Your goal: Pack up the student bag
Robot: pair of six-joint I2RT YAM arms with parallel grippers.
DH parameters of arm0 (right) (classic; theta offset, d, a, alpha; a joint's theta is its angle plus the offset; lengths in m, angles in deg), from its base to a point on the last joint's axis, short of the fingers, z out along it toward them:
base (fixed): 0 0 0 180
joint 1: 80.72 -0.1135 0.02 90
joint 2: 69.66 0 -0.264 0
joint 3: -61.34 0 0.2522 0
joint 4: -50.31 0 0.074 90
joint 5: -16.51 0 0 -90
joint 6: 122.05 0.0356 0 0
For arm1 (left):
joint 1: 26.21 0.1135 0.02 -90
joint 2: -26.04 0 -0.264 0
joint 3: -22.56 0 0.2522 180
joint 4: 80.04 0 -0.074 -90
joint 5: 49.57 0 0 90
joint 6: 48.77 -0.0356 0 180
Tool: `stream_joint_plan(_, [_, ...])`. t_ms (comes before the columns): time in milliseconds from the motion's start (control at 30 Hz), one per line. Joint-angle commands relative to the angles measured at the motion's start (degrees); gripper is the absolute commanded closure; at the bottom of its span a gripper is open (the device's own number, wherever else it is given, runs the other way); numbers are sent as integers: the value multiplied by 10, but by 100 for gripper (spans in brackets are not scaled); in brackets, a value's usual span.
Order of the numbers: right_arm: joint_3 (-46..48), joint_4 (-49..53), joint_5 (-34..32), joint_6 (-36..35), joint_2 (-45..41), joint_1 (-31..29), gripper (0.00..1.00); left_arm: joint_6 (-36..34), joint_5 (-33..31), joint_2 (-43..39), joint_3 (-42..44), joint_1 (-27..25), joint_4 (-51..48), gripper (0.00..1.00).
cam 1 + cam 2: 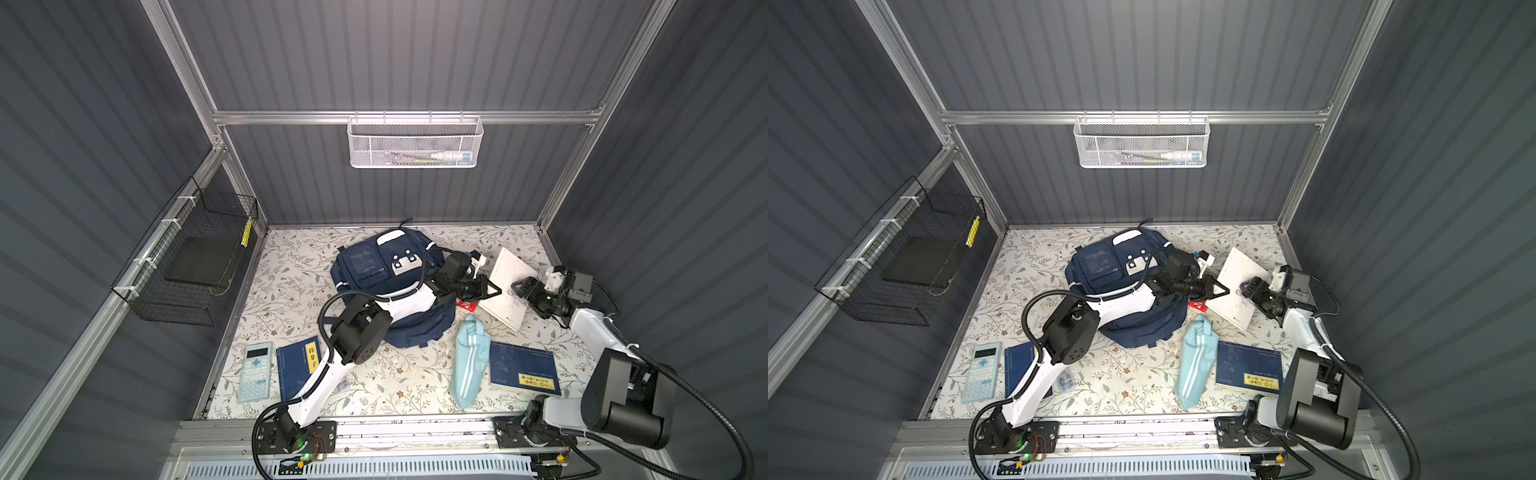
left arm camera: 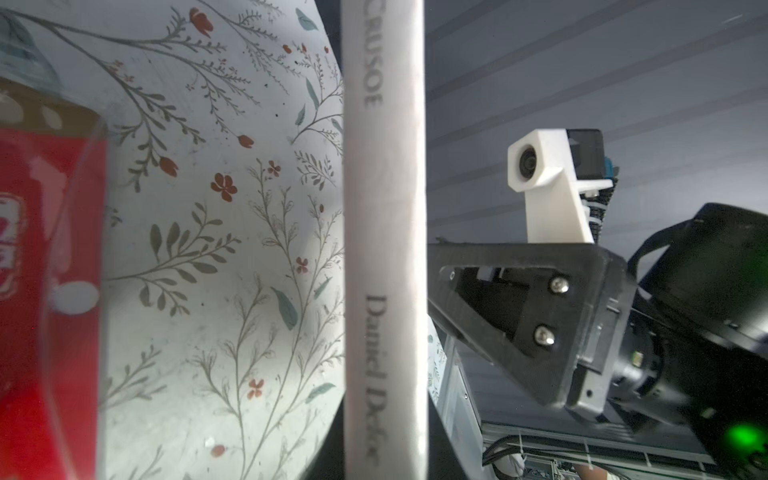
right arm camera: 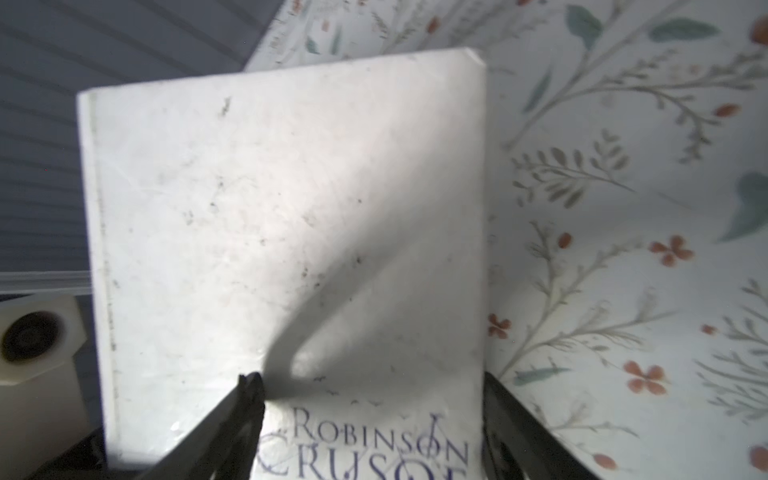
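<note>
A floral table [image 1: 291, 299] filled the floor of a grey-walled cell. On the side wall, well left of the bag, hung a black basket [image 1: 195, 257] holding a dark flat slab.

The bag [image 1: 365, 266] [image 1: 1096, 270], navy with white patches, lay flat at the middle back of the table with its pockets facing up. The left arm stretched across the bag's front half.

High behind the bag, a white basket [image 1: 413, 143] hung on the back-wall rail. Its contents were too small to tell.

Just right of the bag, a white book [image 1: 509, 291] [image 1: 1237, 286] sat tilted, with its spine toward the bag. The spine [image 2: 384, 208] read "Crusoe" and "Daniel Defoe". The cover [image 3: 270, 208] read "Robinson Crusoe".

Front-right of the bag lay a blue book [image 1: 523, 370]. The other blue book [image 1: 297, 365] lay front-left of the bag, partly under the left arm.

A light-blue pouch [image 1: 469, 361] lay just in front of the bag's right corner, between the bag and the blue book. A pale calculator [image 1: 256, 372] lay front-left of the bag, beyond the other blue book.

The left gripper [image 1: 496, 289] [image 1: 1225, 289] reached past the bag's right side. Its jaws were drawn nearly together on the white book's spine edge and appeared to pinch it.

The right gripper [image 1: 523, 286] [image 1: 1250, 286] sat at the book's edge farthest from the bag. Its jaws were spread wide and held nothing. One finger [image 3: 232, 428] lay over the cover and the other stood just past the book's edge.

A small red box [image 1: 466, 306] [image 2: 41, 291] lay between the bag and the white book.
</note>
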Motion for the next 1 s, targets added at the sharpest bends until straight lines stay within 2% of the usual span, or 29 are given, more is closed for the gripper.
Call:
stream_joint_plan(0, [13,-83,122,23,-22,-4,19,21,47,-105,61,12,143,100])
stream_joint_plan(133, [14,-142,189,65,-19,-18,19,12,33,-178,137,16,170,100])
stream_joint_plan(233, [-3,-98,166,40,-32,-48,16,-8,22,-216,174,22,157,100])
stream_joint_plan(300, [-6,-68,139,34,-46,-54,15,-18,-10,-243,207,31,140,100])
stream_joint_plan(367, [-3,-63,145,31,-53,-55,15,-26,-25,-265,232,36,137,100])
stream_joint_plan(467, [7,-117,190,40,-47,-80,19,-23,-7,-270,237,37,154,100])
stream_joint_plan(500, [0,-118,202,31,-40,-97,21,-6,3,-268,265,37,179,100])
stream_joint_plan(567, [-7,-123,206,23,-34,-126,25,14,15,-264,274,38,208,100])
stream_joint_plan(633, [-3,-137,212,25,-34,-136,32,17,13,-264,281,40,204,100])
stream_joint_plan(667, [2,-147,217,30,-34,-137,39,11,8,-265,286,41,193,100])
stream_joint_plan(700, [4,-153,224,31,-35,-137,50,3,1,-268,289,43,176,100])
stream_joint_plan(767, [3,-160,235,32,-32,-141,77,-1,1,-265,297,47,171,93])
stream_joint_plan(800, [2,-160,239,30,-32,-146,87,-5,1,-261,298,48,158,89])
stream_joint_plan(867, [3,-158,237,24,-34,-154,91,-14,1,-252,300,50,131,83])
stream_joint_plan(900, [4,-155,232,23,-34,-156,94,-17,-1,-248,300,52,114,76])
stream_joint_plan(933, [6,-157,229,24,-35,-156,100,-20,-5,-247,302,55,99,62])
stream_joint_plan(967, [8,-156,223,24,-37,-156,100,-30,-20,-249,306,59,73,42])
